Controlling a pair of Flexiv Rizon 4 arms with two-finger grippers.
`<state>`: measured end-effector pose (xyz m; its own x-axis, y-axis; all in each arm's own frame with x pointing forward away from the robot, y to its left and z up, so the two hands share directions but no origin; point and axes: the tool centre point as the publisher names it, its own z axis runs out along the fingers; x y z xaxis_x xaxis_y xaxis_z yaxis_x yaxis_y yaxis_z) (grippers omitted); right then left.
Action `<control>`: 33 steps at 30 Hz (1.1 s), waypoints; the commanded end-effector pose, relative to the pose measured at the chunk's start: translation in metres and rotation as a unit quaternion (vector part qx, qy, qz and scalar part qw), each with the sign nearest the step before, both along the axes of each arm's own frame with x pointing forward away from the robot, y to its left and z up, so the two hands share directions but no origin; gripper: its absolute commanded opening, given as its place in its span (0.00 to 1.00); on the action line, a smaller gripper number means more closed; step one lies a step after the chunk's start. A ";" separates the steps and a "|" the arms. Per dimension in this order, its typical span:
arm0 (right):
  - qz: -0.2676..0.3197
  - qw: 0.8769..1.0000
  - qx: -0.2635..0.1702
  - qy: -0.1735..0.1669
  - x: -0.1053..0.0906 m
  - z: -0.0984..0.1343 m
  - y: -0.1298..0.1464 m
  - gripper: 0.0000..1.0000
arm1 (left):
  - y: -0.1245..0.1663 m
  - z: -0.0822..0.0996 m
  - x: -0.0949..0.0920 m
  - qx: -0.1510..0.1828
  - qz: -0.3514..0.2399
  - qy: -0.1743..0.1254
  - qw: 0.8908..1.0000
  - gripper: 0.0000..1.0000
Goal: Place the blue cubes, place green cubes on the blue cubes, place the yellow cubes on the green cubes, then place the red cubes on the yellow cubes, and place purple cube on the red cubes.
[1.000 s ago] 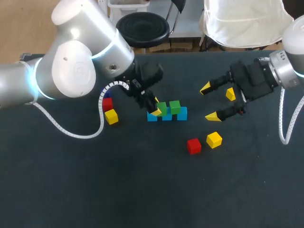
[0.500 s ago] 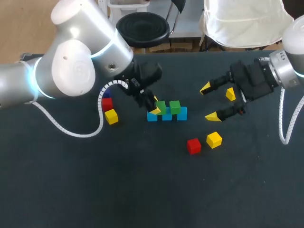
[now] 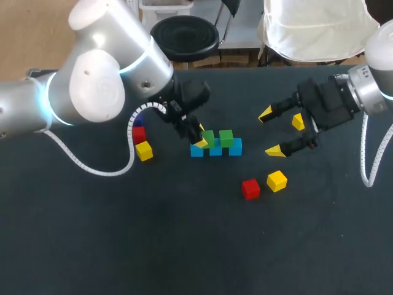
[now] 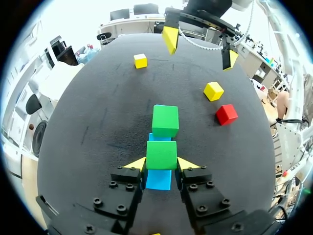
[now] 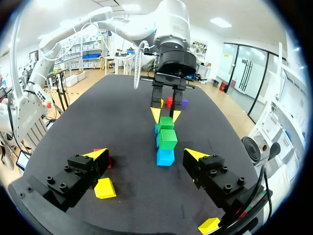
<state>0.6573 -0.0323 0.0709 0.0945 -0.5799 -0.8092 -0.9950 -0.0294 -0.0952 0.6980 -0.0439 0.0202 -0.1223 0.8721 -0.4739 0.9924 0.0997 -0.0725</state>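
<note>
Left gripper point(image 4: 162, 163) clamped on green cube point(image 4: 161, 154), which sits on blue cube point(image 4: 159, 179); second green cube point(image 4: 165, 121) just ahead. Right gripper point(image 3: 270, 132) spread wide, yellow cube point(image 3: 298, 121) under it, well apart from left gripper.

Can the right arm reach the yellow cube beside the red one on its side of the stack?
Likely yes. The right gripper hangs open and empty near that yellow cube, with nothing between them. The red cube beside it sits slightly apart, leaving finger room tight.
</note>
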 end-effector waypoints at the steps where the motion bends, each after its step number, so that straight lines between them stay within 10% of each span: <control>1: 0.000 1.000 0.001 -0.001 -0.001 0.000 0.000 1.00 | -0.001 -0.001 0.003 0.001 -0.002 0.003 1.000 0.00; 33: 0.000 1.000 0.001 -0.001 -0.001 0.000 0.000 1.00 | 0.001 -0.003 0.004 0.001 0.001 0.005 1.000 0.00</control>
<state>0.6573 -0.0323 0.0709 0.0945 -0.5799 -0.8092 -0.9950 -0.0294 -0.0952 0.7004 -0.0427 0.0187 -0.1290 0.8713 -0.4735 0.9915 0.1041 -0.0785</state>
